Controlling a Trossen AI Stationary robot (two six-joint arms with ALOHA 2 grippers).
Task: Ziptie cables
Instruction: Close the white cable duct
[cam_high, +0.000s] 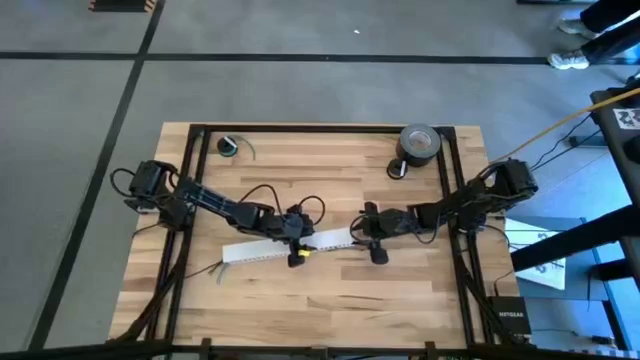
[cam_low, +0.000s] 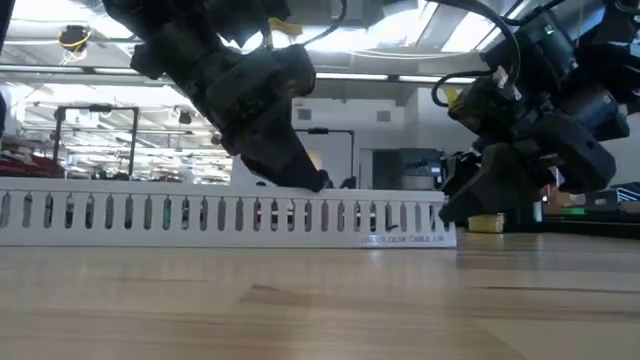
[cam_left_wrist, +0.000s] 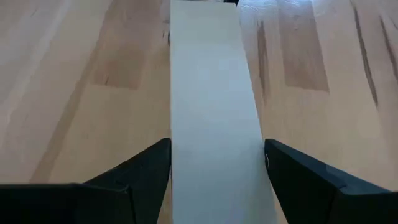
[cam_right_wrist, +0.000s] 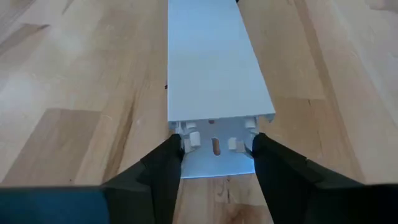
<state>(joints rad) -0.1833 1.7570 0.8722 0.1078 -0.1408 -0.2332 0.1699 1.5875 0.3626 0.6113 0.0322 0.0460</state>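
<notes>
Industrial workshop, concrete floor (cam_high: 330, 90), ceiling strip lights (cam_low: 400, 20)

Both arms reach inward from opposite table edges toward the centre, wrists lowered close to the surface. The left gripper (cam_high: 297, 243) points toward the right arm, fingers (cam_left_wrist: 146, 177) spread apart. The right gripper (cam_high: 372, 240) faces it, fingers (cam_right_wrist: 165, 168) parted more narrowly.

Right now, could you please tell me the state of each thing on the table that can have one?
White slotted duct: lying flat, lid on.
Left gripper: open, straddling the duct.
Right gripper: open, fingers at the duct's end.
Tape roll: lying flat, untouched.
</notes>
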